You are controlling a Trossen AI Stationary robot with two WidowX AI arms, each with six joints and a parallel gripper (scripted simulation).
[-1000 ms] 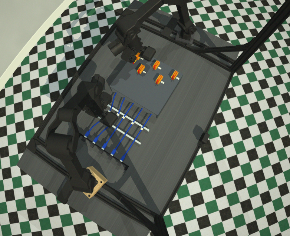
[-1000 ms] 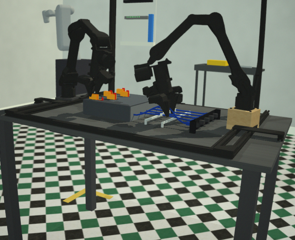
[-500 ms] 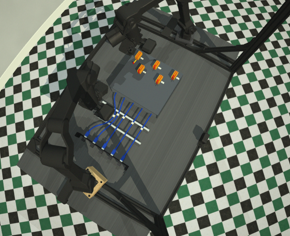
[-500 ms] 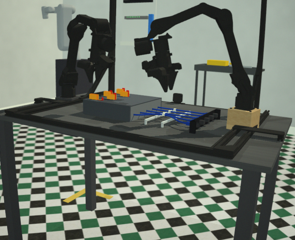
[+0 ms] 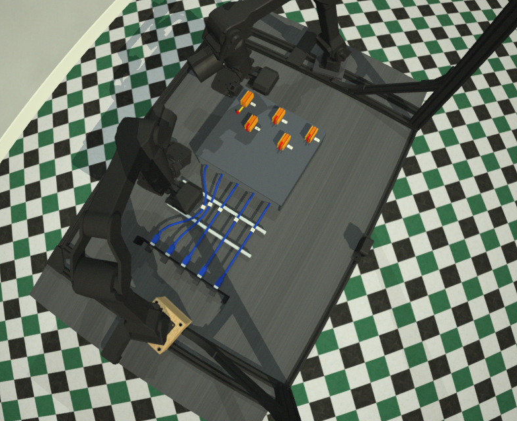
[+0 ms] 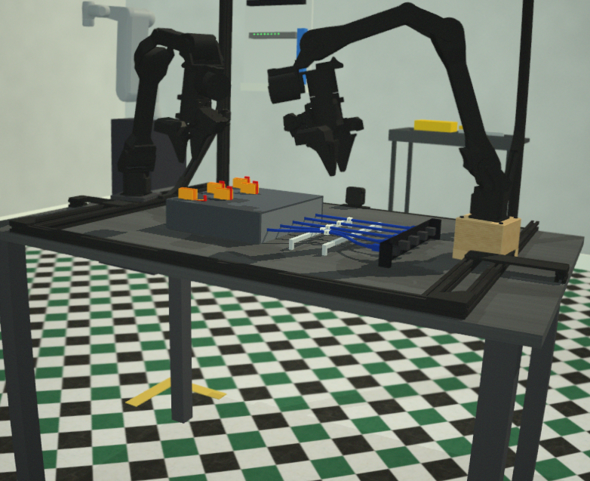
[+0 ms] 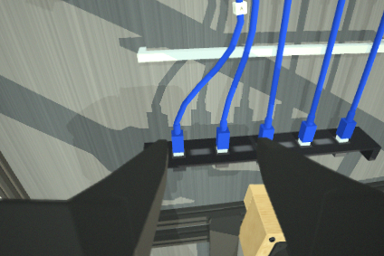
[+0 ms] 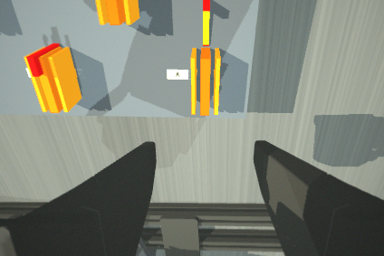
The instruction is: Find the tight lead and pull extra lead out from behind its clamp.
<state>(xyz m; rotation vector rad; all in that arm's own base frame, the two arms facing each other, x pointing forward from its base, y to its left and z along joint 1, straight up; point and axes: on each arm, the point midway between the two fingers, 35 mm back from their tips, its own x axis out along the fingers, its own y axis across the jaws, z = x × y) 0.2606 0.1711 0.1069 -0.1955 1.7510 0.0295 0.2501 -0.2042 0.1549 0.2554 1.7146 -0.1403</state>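
Left gripper (image 5: 172,191) (image 6: 337,172) (image 7: 212,143) and right gripper (image 5: 244,88) (image 6: 187,158) (image 8: 205,150), fingers apart, empty: best retreat upward toward the counter's (image 5: 305,252) (image 6: 551,288) (image 7: 68,39) (image 8: 235,165) opposite short edges, avoiding lead A (image 5: 178,224) (image 7: 204,77)

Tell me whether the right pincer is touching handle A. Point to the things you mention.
Apart. The right wrist view shows the right pincer (image 5: 240,82) (image 6: 187,158) (image 8: 205,150) open, with a plain gap between its fingertips and handle A (image 5: 246,98) (image 6: 187,193) (image 8: 205,84).

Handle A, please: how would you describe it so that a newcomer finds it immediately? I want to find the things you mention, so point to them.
Find the big grey box (image 5: 258,158) (image 6: 215,224) on the table. Five orange handles stand on it; handle A (image 5: 246,98) (image 6: 187,193) (image 8: 205,84) is near one corner. Only beside it does a yellow strip with a red tip lie exposed.
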